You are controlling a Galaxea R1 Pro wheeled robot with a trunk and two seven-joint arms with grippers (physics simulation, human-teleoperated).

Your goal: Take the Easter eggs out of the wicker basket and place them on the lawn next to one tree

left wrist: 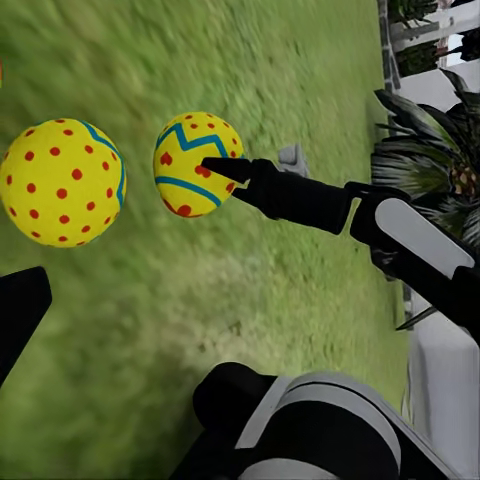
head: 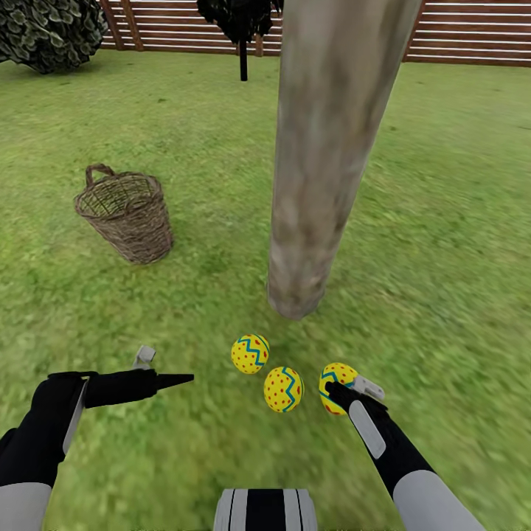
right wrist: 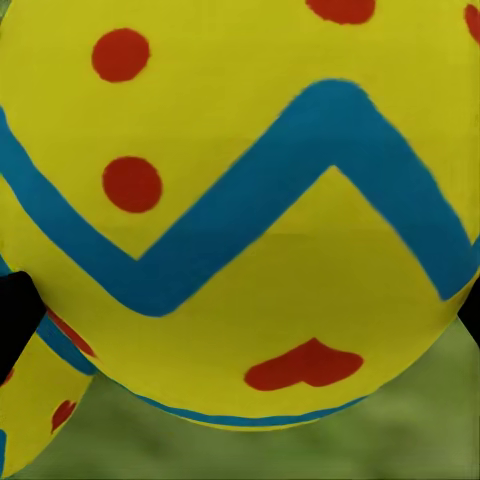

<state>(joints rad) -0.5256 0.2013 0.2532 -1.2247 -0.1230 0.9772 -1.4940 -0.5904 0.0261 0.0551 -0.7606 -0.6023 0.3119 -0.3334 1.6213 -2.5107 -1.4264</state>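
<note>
Nearest: right gripper (head: 341,389) sits low by the lawn (head: 442,221), jaws closed around the third egg (head: 336,385); in the right wrist view that egg (right wrist: 240,210) sits close between the dark finger edges. Whether it already rests on the grass cannot be told. Left gripper (head: 158,372) hovers empty, fingers parted, well apart from the eggs.

Just beyond, two eggs lie on the grass: middle egg (head: 283,389) just beside the held one, the other egg (head: 250,353) a little further, nearer the trunk (head: 324,162).

Risks, as a guess: letting go from any height could make the egg roll; a sideways withdrawal of the right fingers could knock the middle egg, since the gap there is small. A round egg on flat grass gets pushed easily.

Room: open grass right of the held egg and behind the gripper, so backing straight out looks safest. Trunk base blocks ahead. Basket (head: 127,214) stands far left, looks empty, no obstacle. Fence (head: 472,33) far back.
</note>
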